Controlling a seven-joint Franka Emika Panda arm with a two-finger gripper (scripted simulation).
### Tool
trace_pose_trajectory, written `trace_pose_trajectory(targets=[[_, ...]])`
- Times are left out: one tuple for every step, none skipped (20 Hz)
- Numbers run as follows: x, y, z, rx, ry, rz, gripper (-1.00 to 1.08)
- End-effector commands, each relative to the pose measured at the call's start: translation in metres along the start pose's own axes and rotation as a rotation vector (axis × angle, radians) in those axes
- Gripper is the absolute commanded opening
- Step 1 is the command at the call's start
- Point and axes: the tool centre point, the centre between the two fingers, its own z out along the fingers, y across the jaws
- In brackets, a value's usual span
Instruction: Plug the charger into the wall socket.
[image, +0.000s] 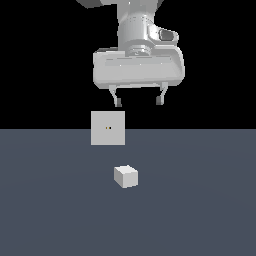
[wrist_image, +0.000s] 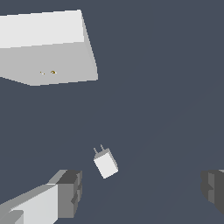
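Note:
The charger (image: 126, 176) is a small off-white cube lying on the dark grey floor; in the wrist view the charger (wrist_image: 105, 164) shows two thin prongs pointing toward the socket. The wall socket (image: 108, 128) is a flat upright light-grey square plate with two tiny dark holes, standing behind the charger; the wrist view shows the wall socket (wrist_image: 48, 57) too. My gripper (image: 139, 101) hangs open well above the charger, fingers spread wide and holding nothing. In the wrist view the gripper (wrist_image: 142, 190) has one fingertip (wrist_image: 70, 190) near the charger.
The dark grey floor (image: 200, 210) stretches around both objects. Nothing else stands on it in either view.

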Motion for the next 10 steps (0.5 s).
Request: trace_pose_trajectory(targets=[[0.0,0.0,0.0,0.0,0.0,0.0,1.0],[0.0,0.0002,0.0002,0.0,0.0,0.0,1.0],[-0.0002,-0.0001,0.0003,0.0,0.001,-0.001,1.0],[-0.0005,-0.0003,0.0005,0.001,0.003,-0.003,1.0],[-0.0008,-0.0004,0.001,0.001,0.005,-0.005,1.0],[-0.0013,-0.0007,0.0015,0.002,0.008,-0.009,1.0],[-0.0019,-0.001,0.0022,0.003,0.011,-0.012,1.0],[-0.0025,-0.0014,0.003,0.004,0.015,-0.017,1.0],[-0.0033,-0.0018,0.004,0.005,0.02,-0.022,1.0],[-0.0042,-0.0022,0.005,0.006,0.025,-0.028,1.0]])
